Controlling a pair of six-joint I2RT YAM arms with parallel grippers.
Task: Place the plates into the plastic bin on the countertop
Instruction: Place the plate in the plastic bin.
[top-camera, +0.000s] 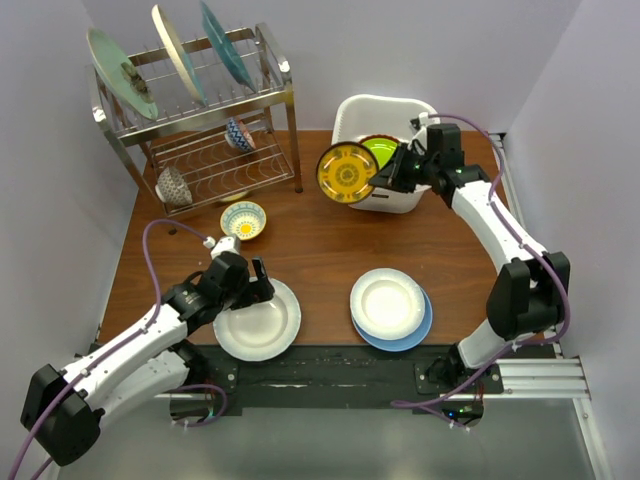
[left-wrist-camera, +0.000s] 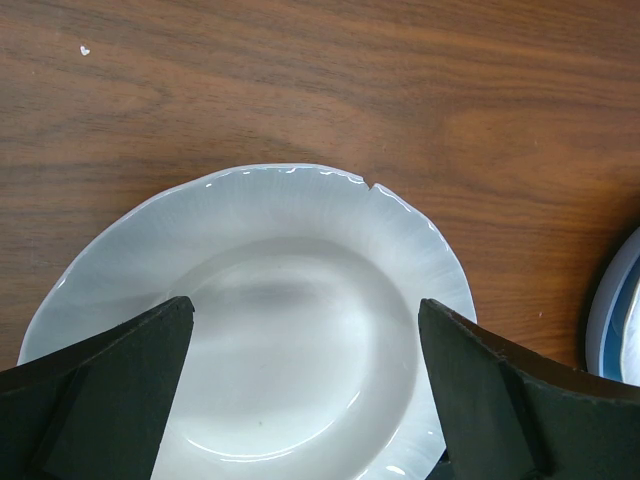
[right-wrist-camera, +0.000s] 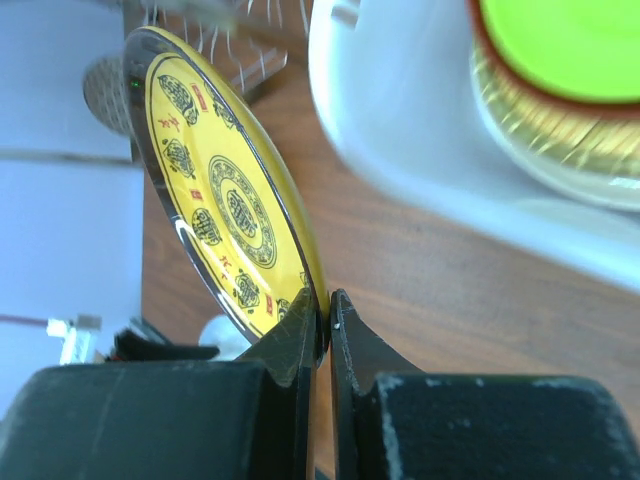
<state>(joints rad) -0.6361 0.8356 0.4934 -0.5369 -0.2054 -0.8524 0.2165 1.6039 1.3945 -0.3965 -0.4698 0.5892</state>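
The right claw (right-wrist-camera: 328, 310) is clamped on the rim of a yellow plate (top-camera: 347, 172) with a dark pattern, pinching its edge between both fingers. The plate hangs tilted above the table (top-camera: 320, 245), its patterned face turned up and toward the front. It sits just beside the near-left corner of the white bin (top-camera: 375, 103), outside the wall and not yet over the opening.

The bin's opening lies to the right of the plate and a little farther back, on the claw's own side. A lime green plate (top-camera: 380, 150) already lies flat on top of the pile inside. I judge the plate must travel right and tip flat to land on that pile.

The right arm is much the nearer to the bin. The left claw (top-camera: 262, 280) hangs with fingers wide apart over a white plate (left-wrist-camera: 300, 220) at the near-left of the table, well apart from the bin.
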